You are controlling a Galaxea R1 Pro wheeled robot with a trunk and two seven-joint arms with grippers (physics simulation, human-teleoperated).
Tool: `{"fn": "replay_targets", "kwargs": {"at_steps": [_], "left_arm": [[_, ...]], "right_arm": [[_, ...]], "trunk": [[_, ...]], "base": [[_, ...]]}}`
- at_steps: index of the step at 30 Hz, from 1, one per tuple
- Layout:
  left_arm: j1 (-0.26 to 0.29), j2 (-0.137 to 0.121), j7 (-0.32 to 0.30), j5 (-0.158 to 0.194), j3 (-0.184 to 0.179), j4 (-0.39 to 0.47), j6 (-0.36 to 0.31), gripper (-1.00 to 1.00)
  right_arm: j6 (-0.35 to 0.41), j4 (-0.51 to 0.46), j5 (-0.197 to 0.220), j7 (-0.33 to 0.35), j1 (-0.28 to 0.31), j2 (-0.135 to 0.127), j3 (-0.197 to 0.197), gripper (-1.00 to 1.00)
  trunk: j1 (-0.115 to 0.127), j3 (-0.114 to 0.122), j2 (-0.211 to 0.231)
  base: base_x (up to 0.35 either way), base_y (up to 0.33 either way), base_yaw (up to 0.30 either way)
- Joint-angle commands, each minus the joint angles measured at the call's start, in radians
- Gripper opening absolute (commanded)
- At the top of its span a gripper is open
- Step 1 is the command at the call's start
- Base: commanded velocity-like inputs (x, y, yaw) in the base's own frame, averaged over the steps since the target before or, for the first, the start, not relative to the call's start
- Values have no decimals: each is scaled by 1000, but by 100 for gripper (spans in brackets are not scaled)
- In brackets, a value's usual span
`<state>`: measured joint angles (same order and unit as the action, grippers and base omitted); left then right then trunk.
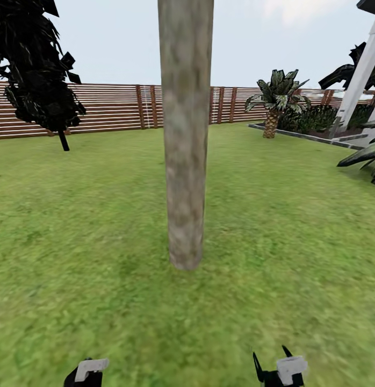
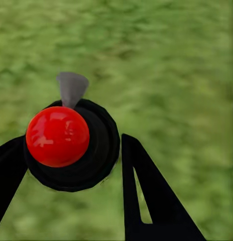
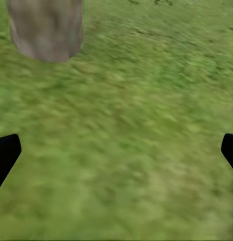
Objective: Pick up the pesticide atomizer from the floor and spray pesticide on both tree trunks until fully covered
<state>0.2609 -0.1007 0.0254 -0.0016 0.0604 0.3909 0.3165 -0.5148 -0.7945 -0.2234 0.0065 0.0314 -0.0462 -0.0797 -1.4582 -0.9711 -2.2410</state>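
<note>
One tree trunk (image 1: pixel 185 134), a mottled grey-brown column, rises from the garden lawn (image 1: pixel 91 226) straight ahead in the head view. Its base also appears in the right wrist view as the trunk (image 3: pixel 46 30). Another tree is in view, and no pesticide shows. The pesticide atomizer (image 2: pixel 58 135), a black round body with a red cap and a grey nozzle, sits between the fingers of my left gripper (image 2: pixel 71 143), which is shut on it. That left gripper (image 1: pixel 85 373) is low at the frame's bottom edge. My right gripper (image 1: pixel 270 355) (image 3: pixel 116 145) hangs open over grass, short of the trunk and to its right.
A brown slat fence (image 1: pixel 117 107) closes the lawn at the back. A thin black-leaved tree (image 1: pixel 42 80) stands at the far left. A small palm (image 1: pixel 276 99), a grey-edged planting bed (image 1: pixel 305 134) and a white post (image 1: pixel 362 75) are at the back right.
</note>
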Motion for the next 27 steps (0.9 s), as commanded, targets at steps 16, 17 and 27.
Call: {"fn": "replay_targets", "kwargs": {"at_steps": [16, 17, 27], "left_arm": [[149, -58, -599, -524, -1, 27, -16, -100], [160, -65, -664, -545, -1, 27, -16, -100], [232, -112, -1023, -663, -1, 28, -51, -100]], "right_arm": [[269, -15, -172, 447, 320, 27, 309, 100], [289, -15, -174, 486, 341, 42, 312, 100], [339, -12, -192, 632, 390, 87, 346, 100]], "trunk": [[0, 0, 0], [0, 0, 0], [0, 0, 0]], "base": [[24, -8, 0], [0, 0, 0], [0, 0, 0]]}}
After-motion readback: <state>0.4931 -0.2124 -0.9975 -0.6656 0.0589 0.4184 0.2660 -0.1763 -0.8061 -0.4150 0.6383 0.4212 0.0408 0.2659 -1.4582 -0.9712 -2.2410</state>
